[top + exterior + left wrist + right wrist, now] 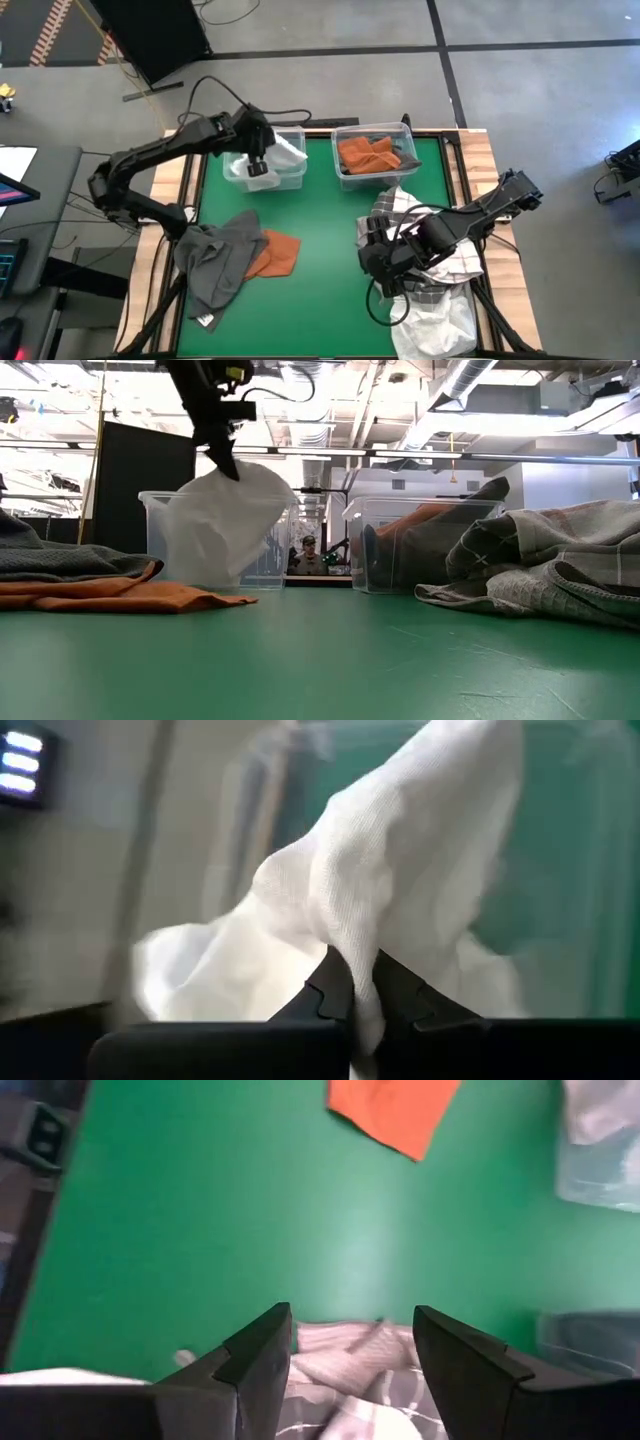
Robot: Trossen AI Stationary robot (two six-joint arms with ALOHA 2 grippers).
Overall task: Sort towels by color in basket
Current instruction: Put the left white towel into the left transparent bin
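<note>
The left claw (352,995) is pressed together on a fold of a white towel (400,870), whose fine woven mesh shows only in the left wrist view. In the low view the cloth hangs from the claw (226,460) as a soft, drooping cone, its lower part inside the left clear plastic bin (160,525); from above, the claw (258,160) sits over that same bin (292,172) with white cloth spilling at its rim.

The right claw (350,1350) stands spread, its two dark angular fingers apart well above a white-and-grey checked towel (350,1350) on the green worktop (220,1220). The high view places this claw (385,255) at the worktop's right side, over a crumpled heap of checked (455,262) and white cloth (440,322).

The second clear bin (385,150) holds rumpled orange towels with a dark grey one to the right; the low view shows them dimly through its wall (420,545), the grey one also rising above the rim. At the worktop's left lie a limp grey towel (215,262) overlapping a flat orange towel (275,252). Only the low view shows a person (310,555) far beyond the worktop.
</note>
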